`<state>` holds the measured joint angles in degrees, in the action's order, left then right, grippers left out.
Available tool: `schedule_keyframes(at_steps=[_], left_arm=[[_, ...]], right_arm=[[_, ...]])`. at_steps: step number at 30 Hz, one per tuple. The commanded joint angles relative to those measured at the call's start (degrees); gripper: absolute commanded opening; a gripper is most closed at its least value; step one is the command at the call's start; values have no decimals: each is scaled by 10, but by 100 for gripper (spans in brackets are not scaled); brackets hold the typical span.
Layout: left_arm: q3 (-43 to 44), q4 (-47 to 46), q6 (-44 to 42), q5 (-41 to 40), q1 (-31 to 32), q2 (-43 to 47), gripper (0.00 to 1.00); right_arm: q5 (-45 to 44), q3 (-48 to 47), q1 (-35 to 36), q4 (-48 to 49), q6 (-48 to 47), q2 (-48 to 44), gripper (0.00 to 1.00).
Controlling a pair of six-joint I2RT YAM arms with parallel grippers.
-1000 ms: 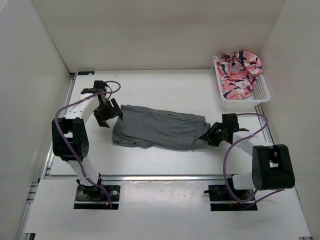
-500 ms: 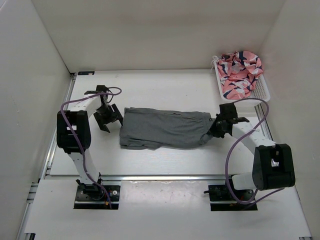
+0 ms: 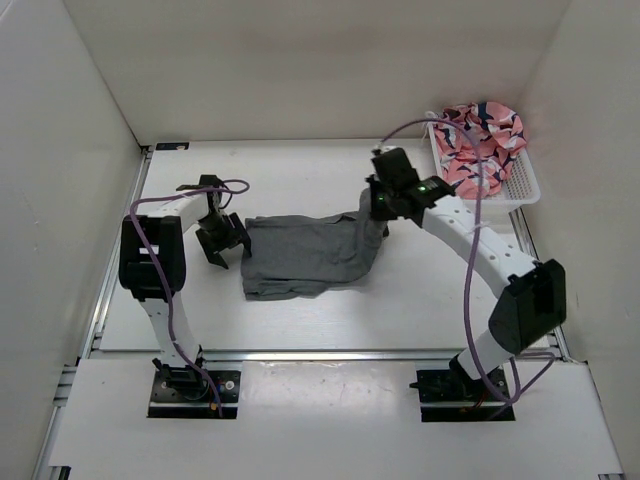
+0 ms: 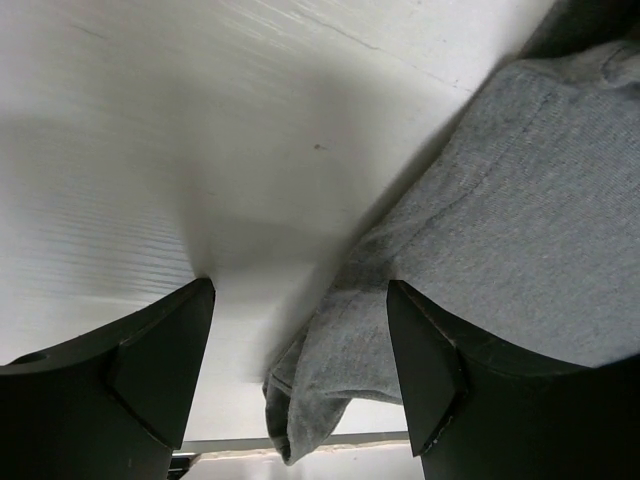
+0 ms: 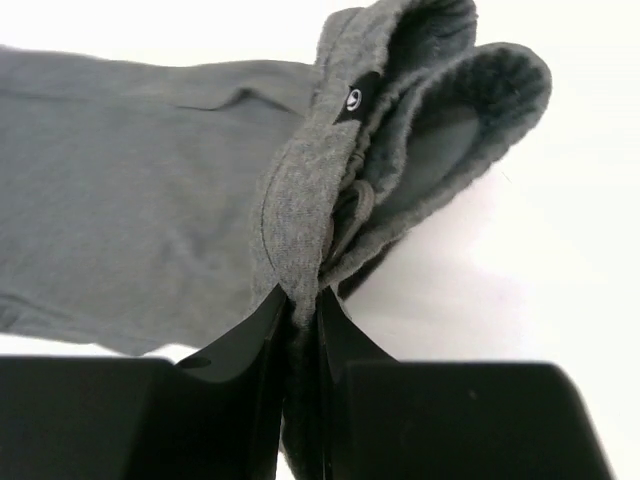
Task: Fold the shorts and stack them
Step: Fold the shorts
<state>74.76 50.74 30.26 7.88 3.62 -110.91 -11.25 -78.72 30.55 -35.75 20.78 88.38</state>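
Two grippers, one pair of shorts (image 3: 300,258). They lie on the table (image 3: 420,320), well left of the basket (image 3: 523,190) that holds the pink patterned garment (image 3: 480,138).

Right gripper (image 3: 383,203): jaws pinched almost together on the gathered waistband (image 5: 300,215). That end, the one nearer the basket, is raised off the table and hangs over the rest of the cloth. Looks like a fold-over in progress.

Left gripper (image 3: 222,240): at the end farthest from the basket, jaws wide apart, holding nothing. In the wrist view the fabric edge lies between and under the fingers.

Handling: light, soft knit with no stiffness. It drapes and bunches, and will likely drag along the table rather than slide clean. The waistband is the thickest part and a good pinch point; take both layers or it opens up. The end away from the basket probably needs pinning at the hem corner so the fold doesn't pull the whole piece along.
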Motion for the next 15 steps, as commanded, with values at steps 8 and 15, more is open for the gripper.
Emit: schedule_keyframes(at_steps=[8, 15], left_arm=[[5, -32, 11, 29, 10, -2, 79], [10, -32, 16, 35, 10, -12, 78]], right_arm=[[-121, -277, 230, -91, -68, 190, 0], [-134, -445, 296, -127, -91, 325, 0]])
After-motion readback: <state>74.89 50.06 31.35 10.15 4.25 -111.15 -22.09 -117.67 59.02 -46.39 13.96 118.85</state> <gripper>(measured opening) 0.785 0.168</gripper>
